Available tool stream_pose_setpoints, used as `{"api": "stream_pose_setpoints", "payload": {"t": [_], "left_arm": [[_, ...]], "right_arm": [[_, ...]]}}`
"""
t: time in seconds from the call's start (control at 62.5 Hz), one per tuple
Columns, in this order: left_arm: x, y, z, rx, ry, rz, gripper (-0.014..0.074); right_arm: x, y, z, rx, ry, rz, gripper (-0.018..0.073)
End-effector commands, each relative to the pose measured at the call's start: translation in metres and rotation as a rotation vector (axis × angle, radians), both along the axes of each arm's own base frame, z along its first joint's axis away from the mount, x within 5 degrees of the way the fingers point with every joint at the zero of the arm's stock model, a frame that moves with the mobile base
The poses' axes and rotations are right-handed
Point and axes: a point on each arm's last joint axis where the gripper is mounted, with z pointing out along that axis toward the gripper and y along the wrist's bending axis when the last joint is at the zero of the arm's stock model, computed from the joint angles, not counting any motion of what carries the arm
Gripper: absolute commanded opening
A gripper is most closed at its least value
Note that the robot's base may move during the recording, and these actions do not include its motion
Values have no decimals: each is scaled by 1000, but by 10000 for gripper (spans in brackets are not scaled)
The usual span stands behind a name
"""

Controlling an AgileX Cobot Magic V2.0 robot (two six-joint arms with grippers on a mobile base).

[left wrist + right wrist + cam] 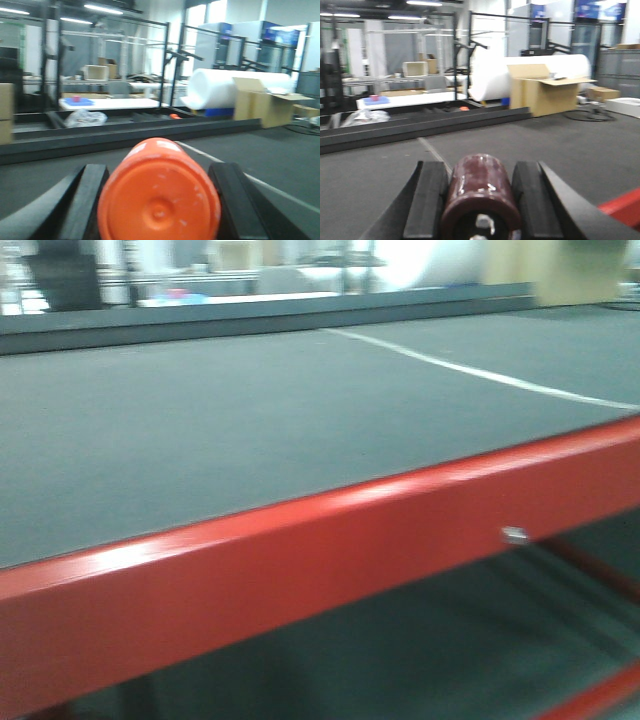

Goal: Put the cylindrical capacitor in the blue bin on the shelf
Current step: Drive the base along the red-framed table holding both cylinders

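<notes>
— Containers, item by item?
— One open cardboard box point(540, 95), flaps up, on the grey deck in front of a large white roll point(490, 75); its contents are hidden. One shallow blue tray point(80, 101) on a distant white surface point(125, 103), holding a small pink object point(76, 98) too blurred to name. One blue shape point(217, 112) under the roll's end; bin or not, cannot tell.
— Held items?
— Left gripper point(160, 172): black fingers point(92, 200) pinching the cylindrical capacitor point(159, 200), orange, lying lengthwise between them, flat end toward the camera. Its side is partly in sight. Right gripper point(479, 167): fingers point(427, 200) clamped either side of a dark red cylinder point(480, 190) with a metal terminal point(482, 222) on its near end.
— Beneath them?
— Grey deck point(250, 420) of a rack, crossed by a white line point(480, 372) and edged by a red front rail point(300, 560); a lower level shows underneath.
— Cut off or unclear?
— Both cylinders are cropped at the bottom edge. The front view is blurred throughout. A crumpled clear plastic bag point(85, 118) lies beyond the deck's far edge, contents indistinct.
</notes>
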Motion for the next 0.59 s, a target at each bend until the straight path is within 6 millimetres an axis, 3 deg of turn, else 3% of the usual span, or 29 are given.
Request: {"api": "stream_pose_setpoints", "payload": {"t": [0.0, 0.576], "left_arm": [[-2, 0, 4, -6, -33, 0, -111], [-2, 0, 4, -6, -33, 0, -111]], "right_arm": [[-3, 0, 5, -2, -30, -2, -165], [-3, 0, 5, -2, -30, -2, -165]]}}
